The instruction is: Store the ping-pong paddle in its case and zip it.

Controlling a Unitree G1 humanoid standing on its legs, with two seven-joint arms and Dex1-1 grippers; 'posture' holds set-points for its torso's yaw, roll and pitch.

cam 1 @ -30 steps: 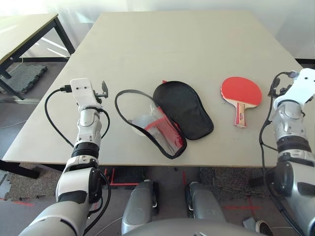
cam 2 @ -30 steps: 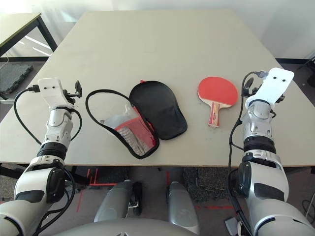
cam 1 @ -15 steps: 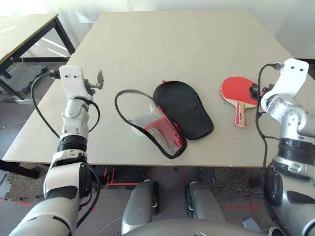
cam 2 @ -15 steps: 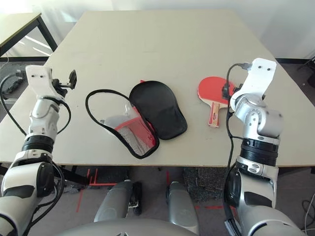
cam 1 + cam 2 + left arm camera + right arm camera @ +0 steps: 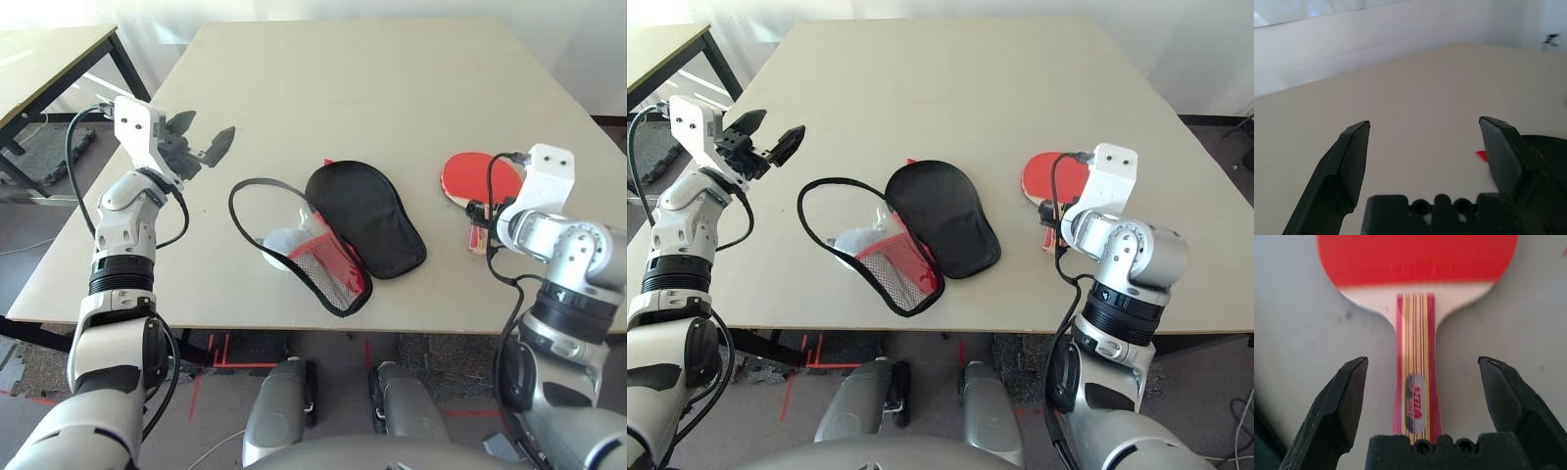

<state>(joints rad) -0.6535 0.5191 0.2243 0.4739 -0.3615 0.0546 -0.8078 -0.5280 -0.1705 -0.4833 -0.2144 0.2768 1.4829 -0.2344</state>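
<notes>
The ping-pong paddle (image 5: pixel 474 176) lies flat on the right of the table, red face up, its striped handle (image 5: pixel 1413 382) pointing toward the near edge. My right gripper (image 5: pixel 1422 363) hangs just above the handle, open, one finger on either side of it. The case (image 5: pixel 367 217) lies unzipped in the middle, its black flap spread to the right and the red panel and mesh pocket (image 5: pixel 331 266) to the left inside the loop of zip edging. My left gripper (image 5: pixel 201 137) is open in the air above the table's left part, aimed about level toward the table's far side and holding nothing.
A pale white pouch (image 5: pixel 283 241) sits inside the open case. The table's (image 5: pixel 372 88) far half is bare. A second table (image 5: pixel 44 54) stands off to the left, with dark floor mats below.
My right arm has swung down and inward, bringing its gripper over the paddle's handle. My left arm has lifted and tipped its gripper up to about level. Paddle and case lie unmoved.
</notes>
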